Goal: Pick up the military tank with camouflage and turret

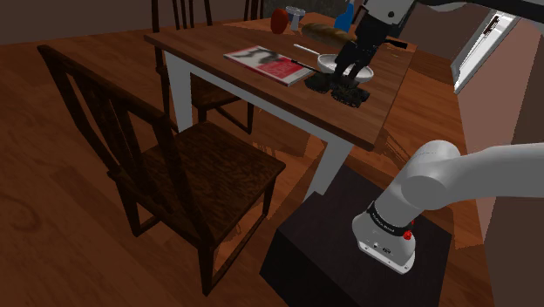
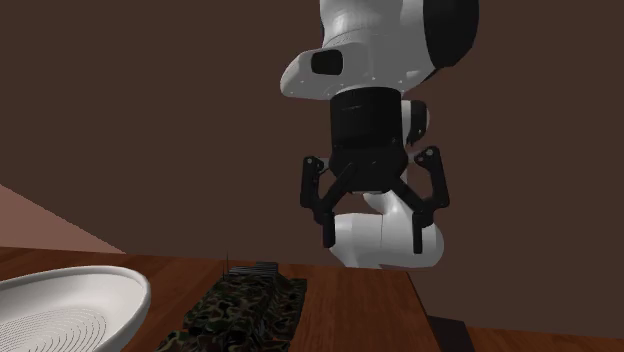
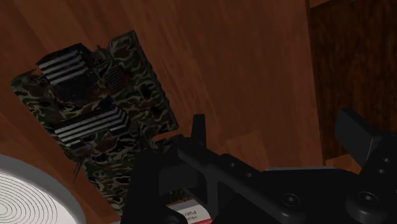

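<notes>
The camouflage tank (image 3: 102,121) lies flat on the brown wooden table (image 3: 242,63), its green and brown hull and grey ribbed panels facing up. It also appears low in the second exterior view as the tank (image 2: 245,305) and near the table's near edge as the tank (image 1: 346,91). My black gripper (image 2: 373,242) hangs open a little above the table, with nothing between its fingers. In the wrist view the gripper (image 3: 277,130) is off to one side of the tank, one fingertip (image 3: 198,127) close to the hull's edge and not touching it.
A white ribbed bowl (image 2: 60,305) sits right beside the tank, on the side away from the gripper. On the table are also a magazine (image 1: 268,63), a bread loaf (image 1: 324,33) and a red apple (image 1: 279,19). A dark wooden chair (image 1: 200,166) stands in front.
</notes>
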`<action>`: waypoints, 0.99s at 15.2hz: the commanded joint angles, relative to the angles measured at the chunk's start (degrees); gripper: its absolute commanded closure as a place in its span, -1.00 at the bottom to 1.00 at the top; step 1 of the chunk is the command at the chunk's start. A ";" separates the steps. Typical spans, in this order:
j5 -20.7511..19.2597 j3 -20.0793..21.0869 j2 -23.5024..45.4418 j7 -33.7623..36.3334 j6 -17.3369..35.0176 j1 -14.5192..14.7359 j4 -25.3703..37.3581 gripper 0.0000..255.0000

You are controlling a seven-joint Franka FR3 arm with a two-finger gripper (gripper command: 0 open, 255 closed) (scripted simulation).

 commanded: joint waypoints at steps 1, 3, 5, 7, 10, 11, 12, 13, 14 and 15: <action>0.00 0.00 0.00 0.00 0.00 0.00 0.00 -1.00; -1.81 -2.18 4.64 -3.20 -1.19 -0.25 3.34 -1.00; -3.46 -4.22 9.41 -6.35 -2.44 -0.40 6.95 -1.00; -4.92 -6.11 14.30 -9.48 -3.75 -0.50 10.84 -1.00; -6.78 -8.71 21.86 -14.17 -5.86 -0.60 17.18 -1.00; -7.31 -9.51 24.44 -15.75 -6.61 -0.65 19.43 -1.00; -7.79 -10.27 27.06 -17.34 -7.37 -0.72 21.76 -1.00; -8.13 -10.85 29.15 -18.60 -7.99 -0.81 23.65 -1.00; -8.16 -10.85 29.04 -18.57 -7.23 -0.86 22.77 -1.00; -8.20 -10.87 28.94 -18.54 -6.46 -0.89 21.90 -1.00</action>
